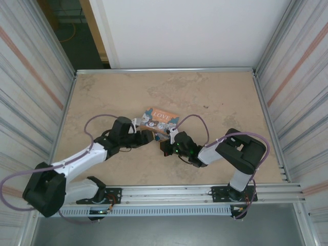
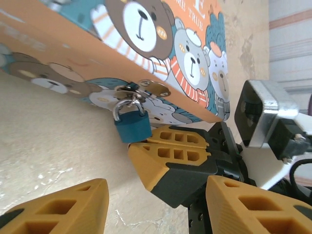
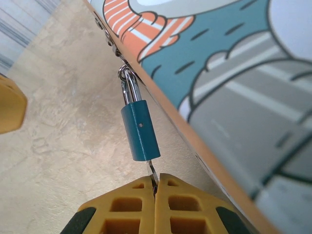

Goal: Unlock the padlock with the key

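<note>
Fingers of my right gripper (image 3: 156, 183) are pinched on the key (image 3: 152, 171), its blade entering the underside of the padlock (image 3: 140, 130) hanging from the orange box (image 2: 73, 48); my left gripper (image 1: 147, 137) stands spread just beside it. Judged: key tiny and slippery, lock light and free-swinging, best steadied by its blue flanks. Box lies on a mottled table (image 1: 215, 97), ribbed walls (image 1: 31, 77) around.

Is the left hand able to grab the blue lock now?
Probably yes, barely. The left hand is open and the lock hangs free off the box, but the right hand, pinching the key, crowds its bottom end.
</note>
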`<state>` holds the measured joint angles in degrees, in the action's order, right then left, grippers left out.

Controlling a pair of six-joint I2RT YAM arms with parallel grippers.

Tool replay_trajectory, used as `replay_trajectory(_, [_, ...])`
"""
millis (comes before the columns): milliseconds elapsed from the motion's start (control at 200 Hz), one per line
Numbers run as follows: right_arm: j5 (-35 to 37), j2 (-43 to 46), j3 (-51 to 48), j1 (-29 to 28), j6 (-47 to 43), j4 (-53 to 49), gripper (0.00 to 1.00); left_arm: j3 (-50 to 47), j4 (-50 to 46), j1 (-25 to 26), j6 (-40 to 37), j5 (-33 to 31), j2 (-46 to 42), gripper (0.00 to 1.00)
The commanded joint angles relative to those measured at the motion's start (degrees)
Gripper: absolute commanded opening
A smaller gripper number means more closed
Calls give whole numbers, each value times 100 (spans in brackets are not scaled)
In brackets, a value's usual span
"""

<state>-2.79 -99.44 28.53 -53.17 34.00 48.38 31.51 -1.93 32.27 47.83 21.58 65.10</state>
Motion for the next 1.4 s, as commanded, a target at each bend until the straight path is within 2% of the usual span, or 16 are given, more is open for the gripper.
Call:
replay_trajectory(0, [55, -4, 140, -52, 365, 295, 0, -327, -64, -212, -127, 122, -552, 56])
replay_trajectory(256, [-37, -43, 144, -149, 991, 317, 0, -1149, 852, -406, 202, 289, -1378, 66])
replay_trajectory(461, [-74, 36, 166, -259, 1502, 357, 0, -1542, 1819, -415, 585, 575, -1343, 69])
replay_trajectory(641, [-174, 49, 209, -280, 1857, 381, 0, -1678, 2190, -447, 952, 629, -1154, 72])
replay_trajectory(812, [-165, 121, 207, -299, 2113, 299, 0, -1727, 2727, -619, 1222, 1020, -765, 70])
replay_trajectory(1052, [-250, 160, 208, -308, 2443, 304, 0, -1721, 3108, -790, 1220, 1358, -204, 64])
replay_trajectory(1393, [-367, 215, 298, -291, 2782, 287, 0, -1675, 3403, -863, 1026, 1464, 436, 59])
